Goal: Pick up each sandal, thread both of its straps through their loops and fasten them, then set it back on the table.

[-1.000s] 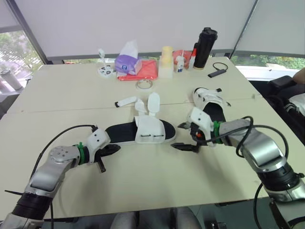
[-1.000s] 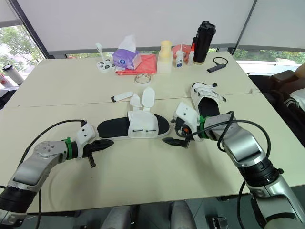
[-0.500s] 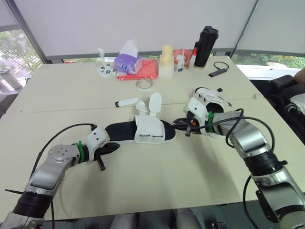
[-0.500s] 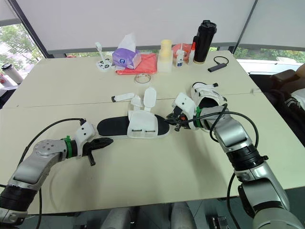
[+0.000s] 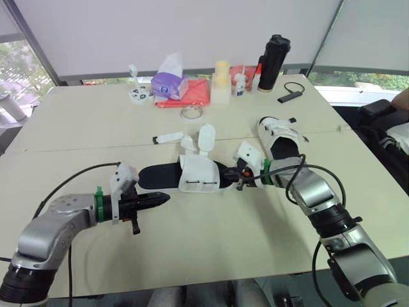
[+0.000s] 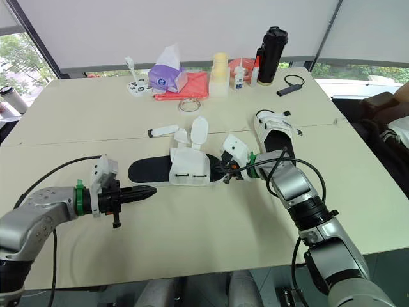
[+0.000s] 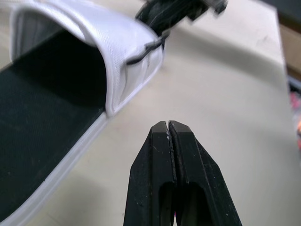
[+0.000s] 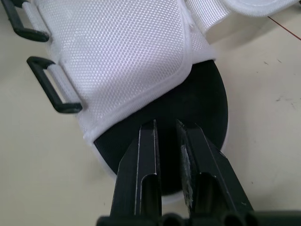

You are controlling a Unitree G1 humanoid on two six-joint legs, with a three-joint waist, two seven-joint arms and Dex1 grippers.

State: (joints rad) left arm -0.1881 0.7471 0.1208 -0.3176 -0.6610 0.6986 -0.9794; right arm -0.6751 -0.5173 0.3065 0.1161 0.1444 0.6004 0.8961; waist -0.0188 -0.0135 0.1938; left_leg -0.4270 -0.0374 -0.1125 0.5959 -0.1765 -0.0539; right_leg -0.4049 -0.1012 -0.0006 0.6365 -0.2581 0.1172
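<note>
At the middle of the table (image 5: 211,236) the unfastened sandal (image 5: 197,174) lies flat, the right gripper (image 5: 238,179) at its toe with jaws narrowly apart, probably to pinch the sole for lifting, while the left gripper (image 5: 163,198) hovers closed just beside its near edge.

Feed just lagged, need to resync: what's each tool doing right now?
Left tool: closed, empty.
Right tool: slightly open over the toe of the sandal, holding nothing.

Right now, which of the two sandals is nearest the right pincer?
The middle sandal with loose straps; the right pincer is at its toe end. The other sandal lies farther back.
</note>
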